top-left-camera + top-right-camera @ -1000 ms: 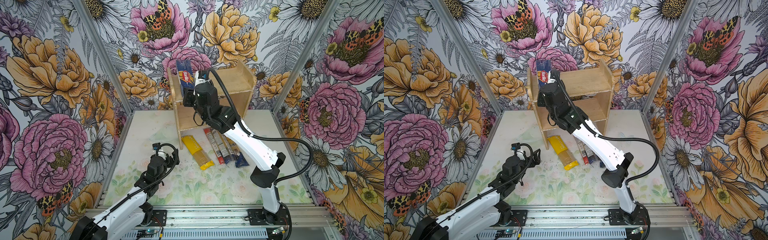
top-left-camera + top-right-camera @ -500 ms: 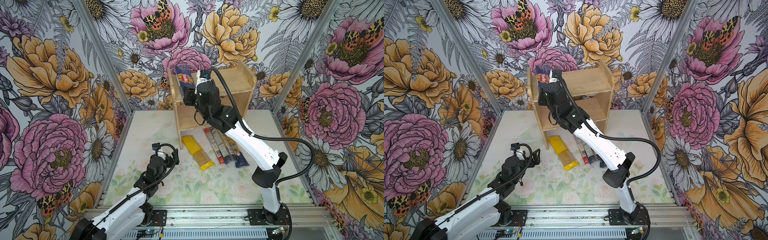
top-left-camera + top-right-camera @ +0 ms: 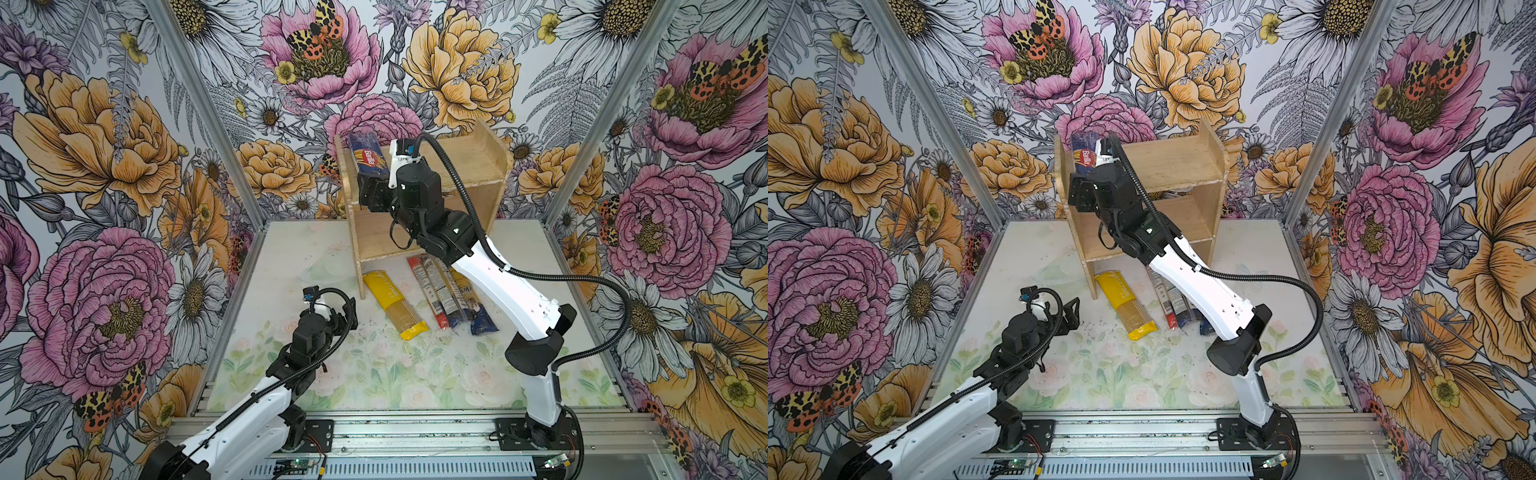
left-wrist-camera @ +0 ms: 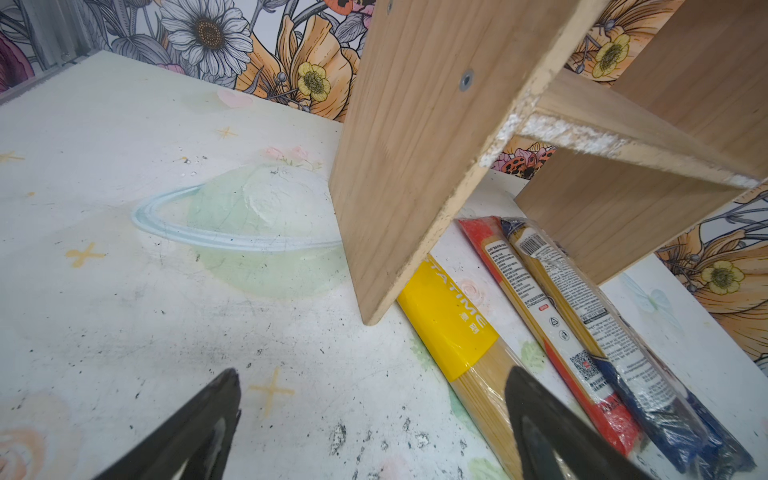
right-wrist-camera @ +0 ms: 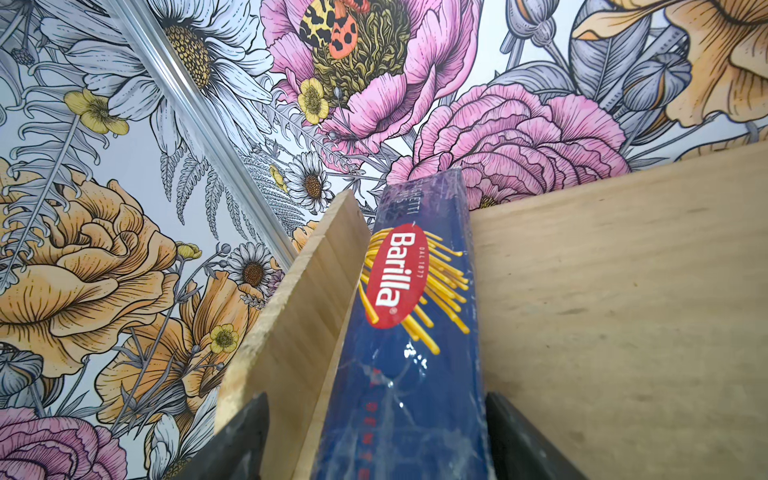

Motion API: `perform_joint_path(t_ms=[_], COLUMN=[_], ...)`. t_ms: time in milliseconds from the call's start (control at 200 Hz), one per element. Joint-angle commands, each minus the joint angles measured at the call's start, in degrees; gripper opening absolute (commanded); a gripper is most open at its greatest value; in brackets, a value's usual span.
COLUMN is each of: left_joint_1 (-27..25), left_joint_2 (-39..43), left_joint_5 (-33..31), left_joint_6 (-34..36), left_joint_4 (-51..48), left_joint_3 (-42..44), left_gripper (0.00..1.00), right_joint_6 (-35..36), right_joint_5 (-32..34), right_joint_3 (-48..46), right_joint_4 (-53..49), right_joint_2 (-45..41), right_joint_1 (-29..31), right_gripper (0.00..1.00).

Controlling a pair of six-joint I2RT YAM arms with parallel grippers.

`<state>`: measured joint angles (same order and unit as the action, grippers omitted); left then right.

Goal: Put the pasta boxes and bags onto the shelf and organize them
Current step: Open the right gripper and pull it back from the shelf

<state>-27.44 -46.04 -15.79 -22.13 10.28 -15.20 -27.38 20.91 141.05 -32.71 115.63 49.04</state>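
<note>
Black left gripper (image 3: 348, 313) low and left of centre in both top views, jaws spread wide over the bare mat (image 3: 374, 374), holding nothing. Higher and just right, dark blue Barilla pack (image 3: 368, 156) on the top tier of the shelf (image 3: 469, 166), tight against the left side panel (image 3: 355, 249), logo face up. Long axis front to back, far end pointing at the top of the frame. Right gripper (image 5: 376, 399) at its near end, fingers standing wider than the pack on either side, clamping nothing.

Judged: first pack being set down. Next calls for backing straight out without snagging the panel or dragging the pack, then dropping to the mat.

Below the shelf, yellow-ended pack (image 3: 394, 305), red-ended pack (image 3: 427, 291), clear-and-blue pack (image 3: 444, 291) and yellow-and-blue pack (image 3: 473, 307) side by side, long axes slanting up-frame toward the shelf foot, not yet shelved.
</note>
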Motion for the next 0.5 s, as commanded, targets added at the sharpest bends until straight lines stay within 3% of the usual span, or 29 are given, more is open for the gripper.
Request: perform_joint_path(t_ms=[0, 250, 340, 495], left_joint_1=[0.6, 0.7, 0.7, 0.6], left_joint_2=[0.8, 0.6, 0.4, -0.6], left_joint_5=[0.4, 0.4, 0.5, 1.0], left_joint_6=[0.8, 1.0, 0.9, 0.6], left_joint_4=[-0.7, -0.9, -1.1, -0.4], left_joint_3=[-0.5, -0.9, -1.3, -1.9], left_gripper=[0.99, 0.99, 0.99, 0.99], right_joint_6=[2.5, 7.6, 11.1, 10.7], right_joint_5=[-1.9, -1.0, -0.4, 0.3], right_joint_3=[-1.3, -10.9, -19.2, -35.6], right_joint_4=[0.4, 0.3, 0.4, 0.5], right_joint_2=[-4.5, -14.6, -22.7, -37.0], right_joint_1=[-0.5, -0.3, 1.1, 2.2], right_gripper=[0.85, 0.85, 0.86, 0.85])
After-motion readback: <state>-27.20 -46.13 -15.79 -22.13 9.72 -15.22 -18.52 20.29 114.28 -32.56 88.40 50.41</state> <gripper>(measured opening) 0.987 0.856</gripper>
